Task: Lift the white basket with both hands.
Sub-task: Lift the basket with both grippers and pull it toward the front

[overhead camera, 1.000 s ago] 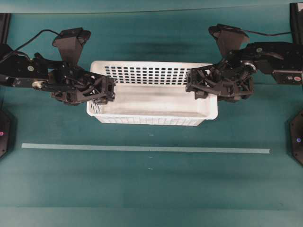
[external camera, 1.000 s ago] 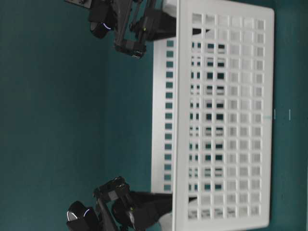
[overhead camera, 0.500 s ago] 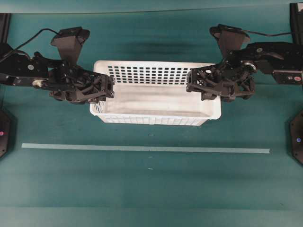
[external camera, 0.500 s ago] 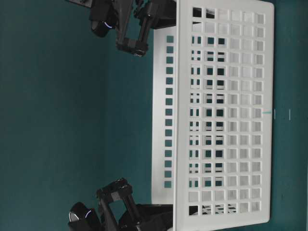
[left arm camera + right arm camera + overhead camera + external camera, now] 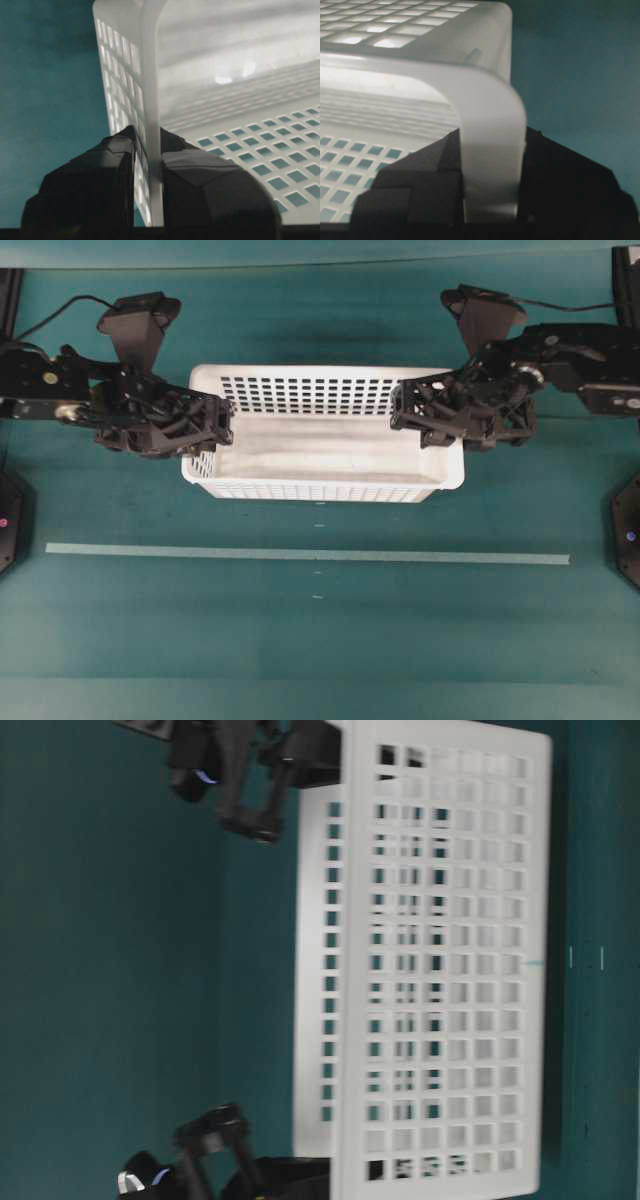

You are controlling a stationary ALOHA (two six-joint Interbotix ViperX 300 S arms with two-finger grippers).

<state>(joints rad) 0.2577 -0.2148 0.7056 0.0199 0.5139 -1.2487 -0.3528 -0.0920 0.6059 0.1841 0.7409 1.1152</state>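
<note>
Surface: we see a teal-green table (image 5: pixel 320 640) filling the overhead view, matte and evenly lit.

Tape line: we note a long pale strip (image 5: pixel 300 554) running across the table in front of the basket, well apart from it, with a few tiny pale marks near its middle.

White basket: we find the white basket (image 5: pixel 320 445) in the middle of the far half of the table, long side facing the front. Its walls are pierced by rows of small rectangular holes and its floor is solid. In the table-level view, which is turned on its side, the perforated long wall (image 5: pixel 450 960) fills most of the frame. We cannot tell for certain from these views whether the floor touches the table.

Left gripper: we see the left gripper (image 5: pixel 222 428) at the basket's left short end. In its wrist view the two black fingers (image 5: pixel 90 185) sit one outside and one inside the end wall, pressed onto it just under the rim.

Right gripper: we see the right gripper (image 5: pixel 402 412) at the right short end, near the far corner. Its wrist view shows the rounded rim (image 5: pixel 490 145) clamped between the two dark fingers (image 5: pixel 415 185), one on each side.

Camera blocks: we note a black block with a cable above each wrist (image 5: pixel 140 322).
</note>
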